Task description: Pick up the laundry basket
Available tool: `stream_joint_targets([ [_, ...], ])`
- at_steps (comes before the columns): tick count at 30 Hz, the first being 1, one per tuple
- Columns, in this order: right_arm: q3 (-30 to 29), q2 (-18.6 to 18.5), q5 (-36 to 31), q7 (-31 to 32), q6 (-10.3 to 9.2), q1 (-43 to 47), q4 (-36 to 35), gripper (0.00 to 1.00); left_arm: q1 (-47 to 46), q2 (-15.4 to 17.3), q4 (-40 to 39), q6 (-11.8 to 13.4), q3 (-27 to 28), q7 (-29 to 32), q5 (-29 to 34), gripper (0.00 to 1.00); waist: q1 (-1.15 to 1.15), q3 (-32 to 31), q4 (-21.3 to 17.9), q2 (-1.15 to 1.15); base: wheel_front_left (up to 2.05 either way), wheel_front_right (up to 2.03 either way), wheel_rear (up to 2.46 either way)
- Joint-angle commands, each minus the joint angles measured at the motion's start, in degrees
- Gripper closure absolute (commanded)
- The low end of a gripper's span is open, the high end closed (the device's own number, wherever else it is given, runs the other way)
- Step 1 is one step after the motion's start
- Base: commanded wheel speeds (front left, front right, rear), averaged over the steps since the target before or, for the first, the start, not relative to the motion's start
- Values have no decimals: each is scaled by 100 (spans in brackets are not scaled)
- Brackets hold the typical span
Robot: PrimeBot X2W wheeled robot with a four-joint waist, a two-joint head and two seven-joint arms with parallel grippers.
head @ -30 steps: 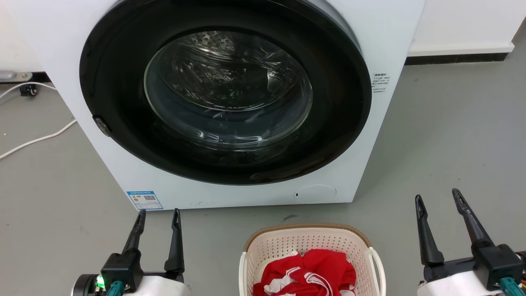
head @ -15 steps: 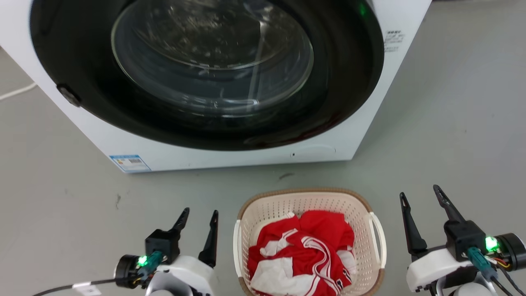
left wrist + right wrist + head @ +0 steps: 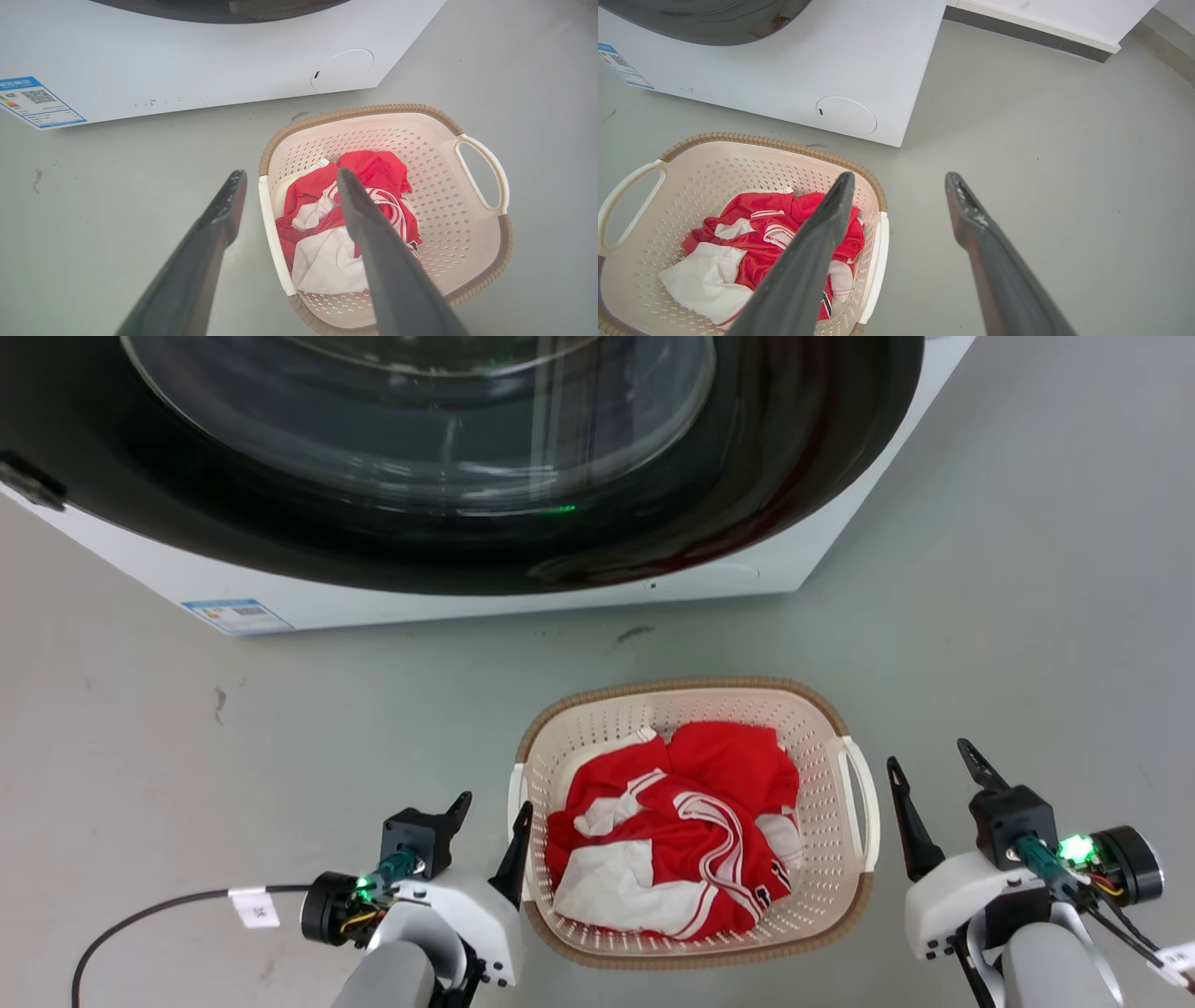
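Basket point(image 3: 693, 919): sits on the floor point(image 3: 1008, 616) in front of the washer point(image 3: 523, 588), between the two grippers, its white loop handles facing one to each arm; that layout suits a two-handed lift.
Clothes point(image 3: 672, 840): red and white laundry heaped inside the basket, below the rim, so the handles stand free.
Left gripper point(image 3: 490, 814): fingers apart, holding nothing. In the left wrist view the near handle point(image 3: 273, 242) runs up through the gap between the two fingers point(image 3: 219, 219), with one finger over the floor outside the basket and the other over the clothes inside. This looks like a straddle set up for closing on that handle.
Right gripper point(image 3: 934, 770): fingers apart, holding nothing. In the right wrist view the right handle point(image 3: 877, 261) lies just beside the inner finger point(image 3: 831, 210), toward the gap, while the outer finger is over bare floor. It seems less well lined up than the left.
Step in hand: approach, not yet a grasp; neither handle is touched as far as I can tell.
Next move, as I judge it: both grippers lower and close on their handles together, to keep the basket level.
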Motion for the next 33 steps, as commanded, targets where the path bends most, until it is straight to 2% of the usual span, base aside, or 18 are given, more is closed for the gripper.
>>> stream_joint_targets([
  [1, -13, -9, -47, -11, -4, -183, 150, 0, -181, 11, 144, -13, -41, -14, -61, 0, -1, 223, -40, 0, 0, 0, 0],
  [11, -74, -9, -202, -12, -4, -830, 1021, 0, -822, 11, 1065, -47, -405, -14, -388, 0, -1, 843, -21, 0, 0, 0, 0],
  [33, -322, -17, -559, -12, -4, -1941, 2702, 0, -1725, 11, 1940, -58, -1167, -14, -1055, 0, -1, 1862, -15, 0, 0, 0, 0],
])
